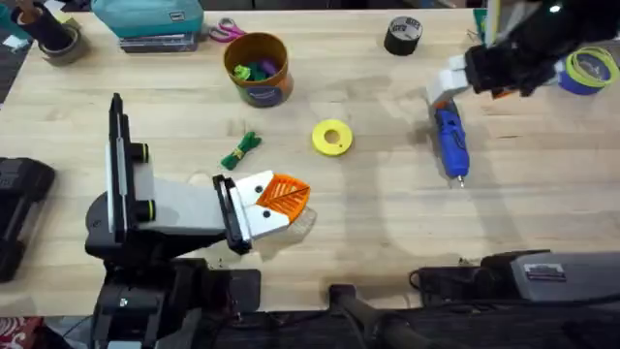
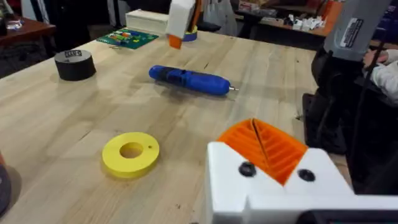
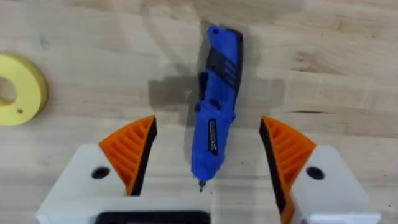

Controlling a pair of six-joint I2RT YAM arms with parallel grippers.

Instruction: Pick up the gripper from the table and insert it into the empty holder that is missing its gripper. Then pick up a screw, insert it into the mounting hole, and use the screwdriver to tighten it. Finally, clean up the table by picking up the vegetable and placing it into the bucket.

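We hold our right gripper point(image 3: 206, 165) wide open above the screwdriver point(image 1: 450, 142), one orange pad on each side, because we judge the grasp comes next, while our left gripper point(image 1: 284, 195) rests closed and empty near the vegetable point(image 1: 241, 150).

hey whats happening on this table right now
The right end effector hangs open over the blue screwdriver, one finger on either side of it, not yet gripping. The screwdriver lies flat on the table. The left end effector sits low near the yellow ring, its orange pads closed together. The green vegetable lies on the table, outside the bucket.
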